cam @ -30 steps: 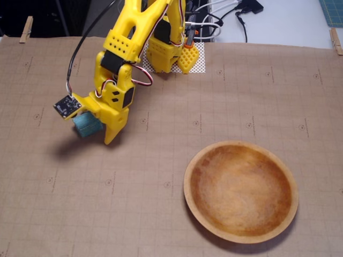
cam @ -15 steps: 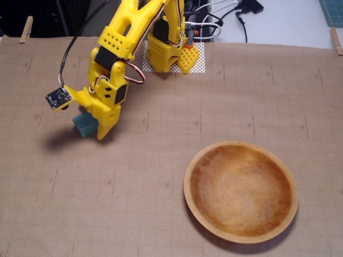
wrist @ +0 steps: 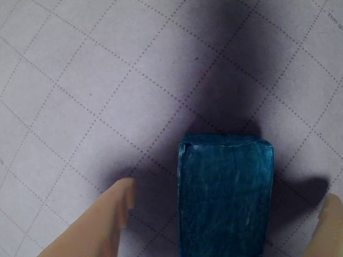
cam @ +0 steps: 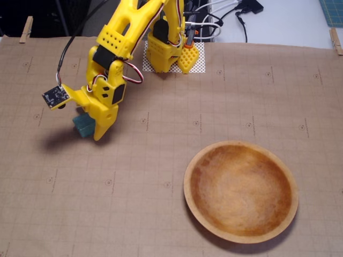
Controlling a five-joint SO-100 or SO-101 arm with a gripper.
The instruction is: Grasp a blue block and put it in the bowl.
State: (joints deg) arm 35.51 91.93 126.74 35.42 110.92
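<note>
A big brown paper mat with a grid of dotted lines covers the table. The wooden bowl sits on it at the near right in the fixed view, and it is empty. The yellow arm reaches down from the far side to the left part of the mat, well apart from the bowl.

The blue block lies flat on the mat at the left, right under the arm. It is tiny next to the bowl. Its skin looks streaky and a bit shiny, like painted wood, so I think it is light, hard, and maybe a bit slippery. It should not break. The best place to squeeze it looks like its two long sides.

In the wrist view the gripper is spread open around the block. One finger is on the left and the other finger is on the right. There is a gap on each side, so neither one touches the block. It holds nothing yet.
</note>
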